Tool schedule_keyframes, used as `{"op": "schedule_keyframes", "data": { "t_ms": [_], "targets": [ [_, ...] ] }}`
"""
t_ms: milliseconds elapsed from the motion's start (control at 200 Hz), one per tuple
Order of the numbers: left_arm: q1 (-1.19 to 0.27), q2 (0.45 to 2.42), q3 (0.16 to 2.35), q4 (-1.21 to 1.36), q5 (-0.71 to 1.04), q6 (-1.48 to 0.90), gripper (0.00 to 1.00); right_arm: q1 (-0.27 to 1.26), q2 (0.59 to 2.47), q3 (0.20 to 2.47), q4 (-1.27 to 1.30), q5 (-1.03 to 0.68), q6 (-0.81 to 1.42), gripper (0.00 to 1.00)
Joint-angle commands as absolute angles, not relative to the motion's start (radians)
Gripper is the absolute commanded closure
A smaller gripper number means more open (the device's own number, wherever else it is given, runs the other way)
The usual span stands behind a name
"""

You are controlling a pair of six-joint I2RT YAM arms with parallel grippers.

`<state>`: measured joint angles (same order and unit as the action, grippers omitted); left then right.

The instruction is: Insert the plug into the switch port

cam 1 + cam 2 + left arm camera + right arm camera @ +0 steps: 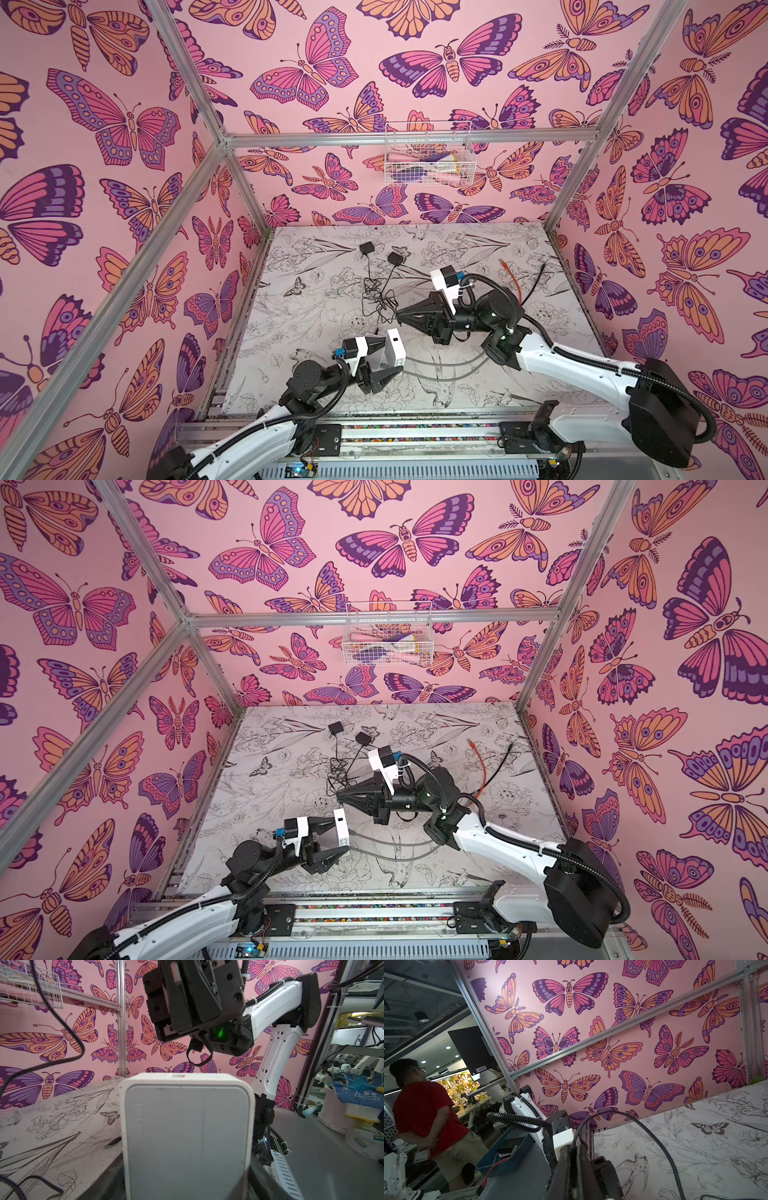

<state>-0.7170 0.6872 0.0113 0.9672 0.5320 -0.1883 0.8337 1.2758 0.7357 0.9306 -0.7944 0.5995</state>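
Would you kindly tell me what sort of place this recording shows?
Probably a robot lab's test cell: an aluminium frame carrying butterfly-printed walls, with a man in red standing outside it.

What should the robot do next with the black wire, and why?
Probably bring the right claw closer to the white switch in the left claw. The right claw is shut on the thin black cable, and its tip sits apart from the switch, so nothing can go in yet. I can see the port as a small dark slot.
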Motion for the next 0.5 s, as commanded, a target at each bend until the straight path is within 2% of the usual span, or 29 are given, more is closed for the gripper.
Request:
{"op": "schedule_keyframes", "data": {
  "t_ms": [0,496],
  "targets": [
    [-0.723,0.715,0.012,1.083,0.554,-0.200,1.00,0.851,1.302,0.722,0.955,-0.802,0.582,1.00],
    [-0.723,0.755,0.006,1.151,0.525,-0.209,1.00,0.858,1.329,0.683,0.980,-0.782,0.583,1.00]
  ]
}}
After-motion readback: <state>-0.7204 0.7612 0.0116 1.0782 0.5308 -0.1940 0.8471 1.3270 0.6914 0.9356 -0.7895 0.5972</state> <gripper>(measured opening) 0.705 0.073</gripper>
